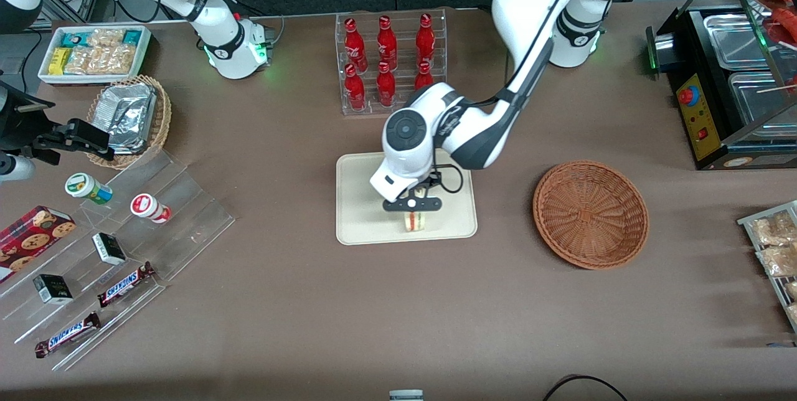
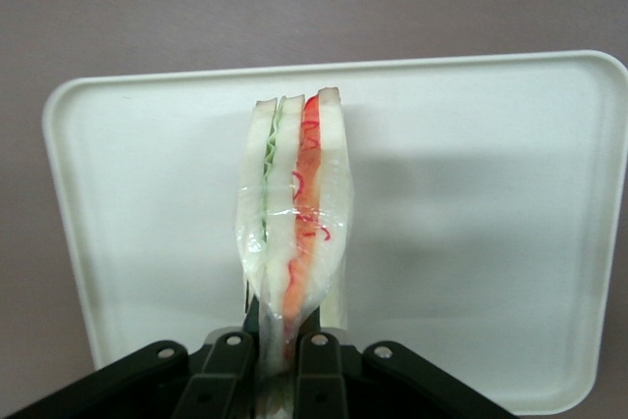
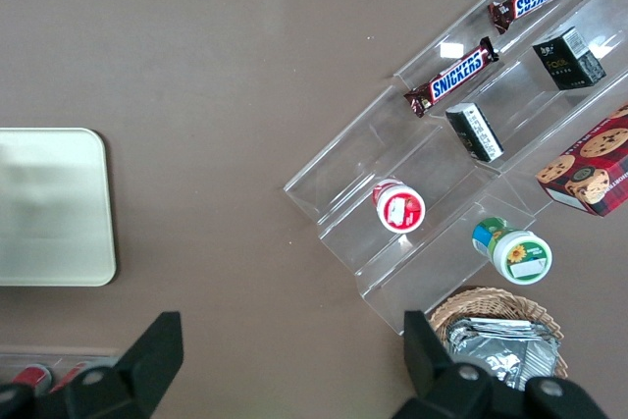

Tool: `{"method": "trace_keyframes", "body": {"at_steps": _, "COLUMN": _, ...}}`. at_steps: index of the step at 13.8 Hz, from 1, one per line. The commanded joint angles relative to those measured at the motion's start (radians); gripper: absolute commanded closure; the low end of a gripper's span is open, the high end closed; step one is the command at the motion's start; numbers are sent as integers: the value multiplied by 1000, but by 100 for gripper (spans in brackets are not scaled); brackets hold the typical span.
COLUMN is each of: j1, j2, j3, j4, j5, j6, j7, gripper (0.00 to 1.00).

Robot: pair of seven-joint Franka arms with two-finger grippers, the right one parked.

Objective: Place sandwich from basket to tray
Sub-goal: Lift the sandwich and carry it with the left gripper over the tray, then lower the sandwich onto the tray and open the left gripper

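Wrist view shows the gripper (image 2: 278,345) with its fingers (image 2: 319,360) pinched shut on the narrow end of the wrapped sandwich (image 2: 292,242), which stands on edge over the tray (image 2: 471,144). I judge that if the fingers open while it is this upright, the thin wedge could topple or roll toward the tray's near rim, and the slick wrap could let it slip early. From the front, the basket (image 1: 590,213) holds nothing and the tray carries nothing.

The gripper (image 1: 416,211) is hanging over the tray (image 1: 361,202), clamping the sandwich (image 1: 416,221) above it; the basket (image 1: 590,214) is sitting beside the tray, toward the working arm's end.
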Motion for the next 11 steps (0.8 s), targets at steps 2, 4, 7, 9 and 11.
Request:
{"method": "trace_keyframes", "body": {"at_steps": 2, "j1": -40, "j2": 68, "j3": 12, "j4": 92, "j5": -2, "j6": -37, "j7": -21, "gripper": 100}}
{"method": "trace_keyframes", "body": {"at_steps": 4, "j1": -51, "j2": 67, "j3": 12, "j4": 88, "j5": -2, "j6": -37, "j7": -21, "gripper": 100}}
{"method": "trace_keyframes", "body": {"at_steps": 7, "j1": -63, "j2": 62, "j3": 12, "j4": 79, "j5": -2, "j6": -37, "j7": -27, "gripper": 100}}
{"method": "trace_keyframes", "body": {"at_steps": 9, "j1": -72, "j2": 63, "j3": 12, "j4": 63, "j5": 3, "j6": -32, "j7": -29, "gripper": 100}}
{"method": "trace_keyframes", "body": {"at_steps": 11, "j1": -80, "j2": 67, "j3": 12, "j4": 50, "j5": 7, "j6": -2, "j7": -30, "gripper": 100}}
